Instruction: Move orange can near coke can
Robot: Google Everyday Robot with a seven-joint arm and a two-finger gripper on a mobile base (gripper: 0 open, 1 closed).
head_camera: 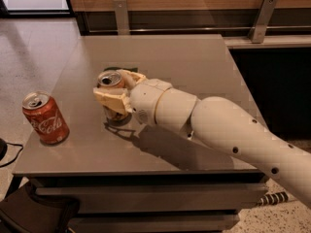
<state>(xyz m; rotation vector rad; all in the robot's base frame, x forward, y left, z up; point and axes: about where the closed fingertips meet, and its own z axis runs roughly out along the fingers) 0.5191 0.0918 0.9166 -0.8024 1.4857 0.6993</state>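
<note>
The orange can [110, 80] stands upright near the middle of the grey table [160, 62]; only its silver top and a strip of its golden side show between the fingers. My gripper [116, 92] is shut on the orange can, reaching in from the right. The coke can [44, 118], red with white script, stands upright near the table's front left corner, well left of the gripper.
The table's left edge drops to a tiled floor [34, 57]. A wooden wall with metal brackets [262, 18] runs behind the table. My white arm [228, 130] crosses the table's right front part. A dark object [34, 212] sits below the front left corner.
</note>
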